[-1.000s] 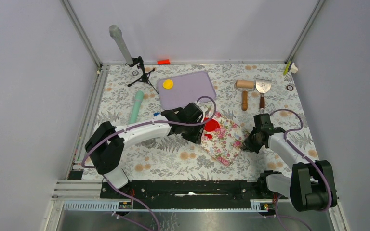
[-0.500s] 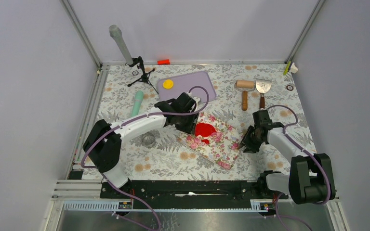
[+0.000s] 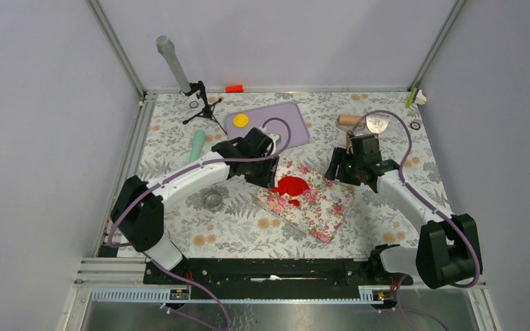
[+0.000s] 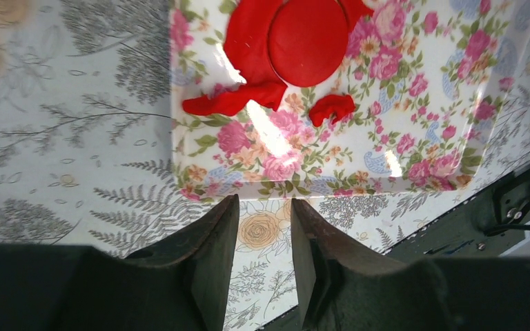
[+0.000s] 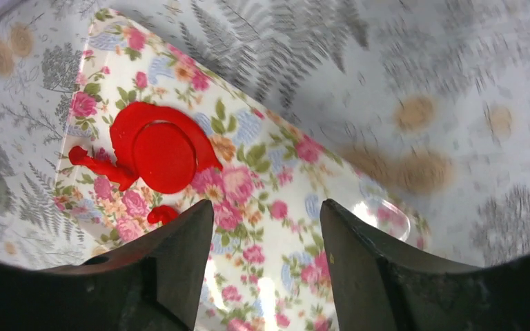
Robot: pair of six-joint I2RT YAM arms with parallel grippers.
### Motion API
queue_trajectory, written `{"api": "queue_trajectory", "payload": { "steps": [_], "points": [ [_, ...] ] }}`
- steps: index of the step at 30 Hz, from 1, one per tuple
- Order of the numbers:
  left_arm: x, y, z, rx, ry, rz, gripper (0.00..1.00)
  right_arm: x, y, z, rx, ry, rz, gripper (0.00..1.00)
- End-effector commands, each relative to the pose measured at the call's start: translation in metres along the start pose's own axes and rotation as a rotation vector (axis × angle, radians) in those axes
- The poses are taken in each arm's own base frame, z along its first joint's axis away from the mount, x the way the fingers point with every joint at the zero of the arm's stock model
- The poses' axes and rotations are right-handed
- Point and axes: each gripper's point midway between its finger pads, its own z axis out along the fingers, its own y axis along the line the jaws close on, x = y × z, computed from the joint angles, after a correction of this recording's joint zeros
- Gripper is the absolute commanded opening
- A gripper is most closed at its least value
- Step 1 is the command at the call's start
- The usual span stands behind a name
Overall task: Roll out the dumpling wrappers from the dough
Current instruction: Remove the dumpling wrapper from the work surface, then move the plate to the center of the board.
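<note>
The red dough (image 3: 292,186) lies as a flat sheet on a floral tray (image 3: 324,210). A round red wrapper (image 4: 308,38) sits cut inside the sheet, with ragged scraps (image 4: 234,102) beside it. A yellow wrapper (image 3: 241,120) rests on the purple board (image 3: 276,127). My left gripper (image 3: 270,181) hovers at the tray's left edge, open and holding nothing (image 4: 265,203). Above the tray's right half is my right gripper (image 3: 332,172), open wide and empty (image 5: 268,207). The right wrist view shows the red wrapper (image 5: 164,155) ahead of the fingers.
A wooden rolling pin (image 3: 350,121) and a metal scraper (image 3: 377,124) lie behind the right arm. A pale green cylinder (image 3: 196,148) and a metal ring cutter (image 3: 212,200) sit on the left. A small tripod (image 3: 203,103) and a red-orange block (image 3: 234,88) stand at the back.
The tray's raised left side came down. My right gripper opened, left the tray's right corner and moved toward the far side. The left arm rose and moved toward the far side.
</note>
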Motion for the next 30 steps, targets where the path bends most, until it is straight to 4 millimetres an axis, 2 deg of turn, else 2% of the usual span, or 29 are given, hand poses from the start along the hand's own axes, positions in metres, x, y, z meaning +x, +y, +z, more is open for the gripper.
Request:
{"api": "queue_trajectory", "payload": {
  "steps": [1, 4, 8, 11, 19, 25, 28, 30],
  "points": [
    [-0.025, 0.007, -0.030, 0.021, -0.114, -0.043, 0.40, -0.046, 0.037, 0.018, -0.123, -0.135, -0.271, 0.66],
    [-0.025, 0.016, -0.034, 0.019, -0.119, -0.076, 0.41, -0.056, 0.037, 0.041, -0.082, -0.030, -0.347, 0.64],
    [-0.024, 0.023, -0.039, 0.016, -0.118, -0.101, 0.51, -0.056, 0.036, 0.072, -0.073, 0.095, -0.426, 0.56],
    [-0.022, 0.023, -0.039, 0.021, -0.113, -0.109, 0.55, -0.050, 0.040, 0.089, -0.124, 0.147, -0.490, 0.56],
    [-0.017, 0.020, -0.036, 0.045, -0.095, -0.116, 0.56, -0.025, 0.068, 0.118, -0.287, 0.275, -0.553, 0.55],
    [-0.013, 0.021, -0.034, 0.042, -0.087, -0.116, 0.56, 0.023, 0.092, 0.123, -0.339, 0.399, -0.693, 0.42],
    [-0.012, 0.022, -0.035, 0.039, -0.086, -0.115, 0.56, 0.039, 0.108, 0.110, -0.402, 0.427, -0.710, 0.39],
    [-0.010, 0.023, -0.034, 0.037, -0.083, -0.115, 0.56, 0.042, 0.117, 0.097, -0.445, 0.425, -0.710, 0.37]
  ]
}}
